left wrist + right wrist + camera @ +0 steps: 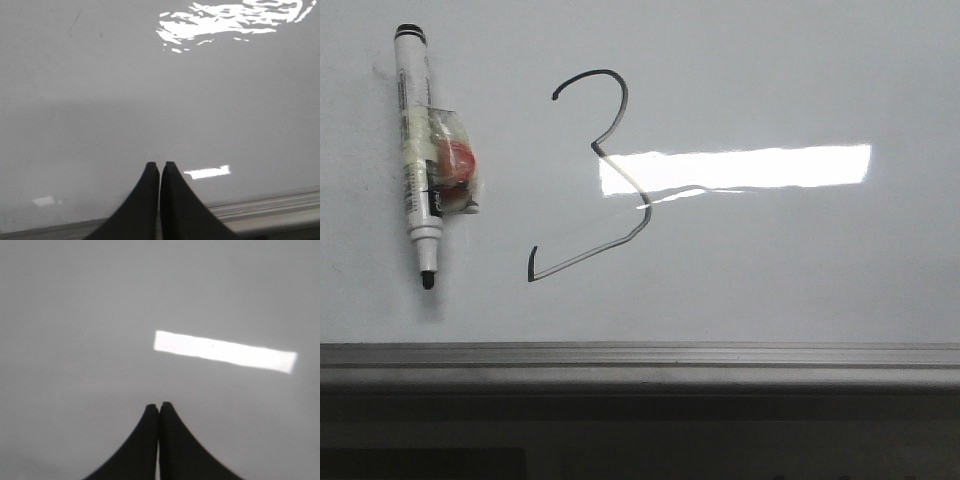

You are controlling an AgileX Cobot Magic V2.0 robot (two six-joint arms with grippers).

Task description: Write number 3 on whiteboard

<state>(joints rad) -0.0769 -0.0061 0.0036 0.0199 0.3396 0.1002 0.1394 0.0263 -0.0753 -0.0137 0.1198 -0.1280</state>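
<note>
My left gripper is pinched closed on nothing, above bare board by the rail; my right gripper is likewise closed and empty over the glossy white-grey whiteboard. The thin black angular number 3 sits mid-board, fully drawn, crossing the glare. The white marker pen with black tip lies well left of it. I judge the writing done; I'd keep both arms clear to avoid smudging.

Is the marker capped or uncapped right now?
Uncapped: the marker lies on the whiteboard with its dark tip bare, left of the number 3.
</note>
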